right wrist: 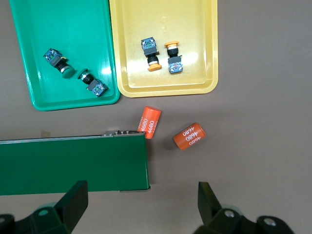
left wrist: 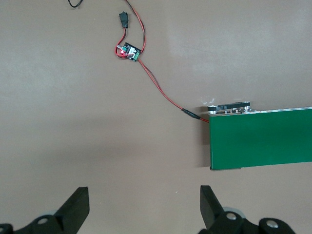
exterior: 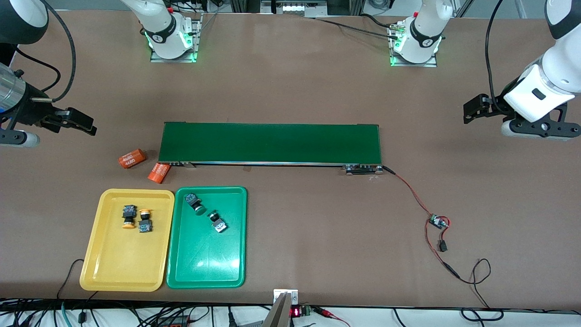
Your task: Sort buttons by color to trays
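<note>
On the yellow tray lie both yellow buttons, and on the green tray beside it lie both green buttons. The sorting looks done. The left claw and right claw hang spread wide over bare table, holding nothing, waiting.

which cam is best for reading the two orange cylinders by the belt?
Right wrist view: both orange cylinders show large, white numbers legible, one touching the conveyor belt corner. The front view shows them small, near the yellow tray. The left wrist view misses them.
</note>
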`<state>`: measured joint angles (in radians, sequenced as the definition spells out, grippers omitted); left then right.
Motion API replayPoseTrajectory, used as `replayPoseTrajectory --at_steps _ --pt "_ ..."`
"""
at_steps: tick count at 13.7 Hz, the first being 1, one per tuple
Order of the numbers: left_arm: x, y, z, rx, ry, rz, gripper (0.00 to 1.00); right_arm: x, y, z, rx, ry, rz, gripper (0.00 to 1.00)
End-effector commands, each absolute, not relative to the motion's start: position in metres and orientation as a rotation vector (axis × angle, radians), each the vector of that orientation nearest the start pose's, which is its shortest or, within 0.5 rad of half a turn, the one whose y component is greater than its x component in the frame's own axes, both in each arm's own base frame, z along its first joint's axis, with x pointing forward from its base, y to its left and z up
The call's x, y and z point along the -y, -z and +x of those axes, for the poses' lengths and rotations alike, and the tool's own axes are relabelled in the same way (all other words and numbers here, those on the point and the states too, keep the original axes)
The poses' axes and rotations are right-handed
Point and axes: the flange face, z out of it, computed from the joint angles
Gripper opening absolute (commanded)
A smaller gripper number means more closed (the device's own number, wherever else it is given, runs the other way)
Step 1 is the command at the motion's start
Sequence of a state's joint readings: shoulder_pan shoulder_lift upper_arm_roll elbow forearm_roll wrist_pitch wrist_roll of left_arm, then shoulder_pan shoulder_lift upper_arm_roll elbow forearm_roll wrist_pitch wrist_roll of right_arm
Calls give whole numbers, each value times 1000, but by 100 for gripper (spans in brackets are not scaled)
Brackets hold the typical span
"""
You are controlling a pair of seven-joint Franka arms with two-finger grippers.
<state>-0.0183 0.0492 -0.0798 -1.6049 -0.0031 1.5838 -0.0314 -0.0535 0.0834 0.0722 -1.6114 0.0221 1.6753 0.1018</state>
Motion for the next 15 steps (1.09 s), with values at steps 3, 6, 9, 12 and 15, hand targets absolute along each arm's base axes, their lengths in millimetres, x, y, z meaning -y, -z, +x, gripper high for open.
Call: replayPoseTrajectory --at_steps 3,6,9,12,15 --pt "55 -586 566 -118 -119 -3129 100 -6 -575 576 -139 -64 -3111 100" --pt "55 -586 566 -118 -117 -3129 100 -3 -574 575 -139 -84 -3143 100" --pt "55 -585 566 -116 -122 -3129 100 -4 -574 575 -141 -86 -3145 100" --pt "58 -586 566 -123 -117 -3128 100 -4 -574 575 -141 -86 -3145 100" --pt "59 -587 566 -123 -114 -3126 100 -3 -574 575 -146 -86 -3143 100"
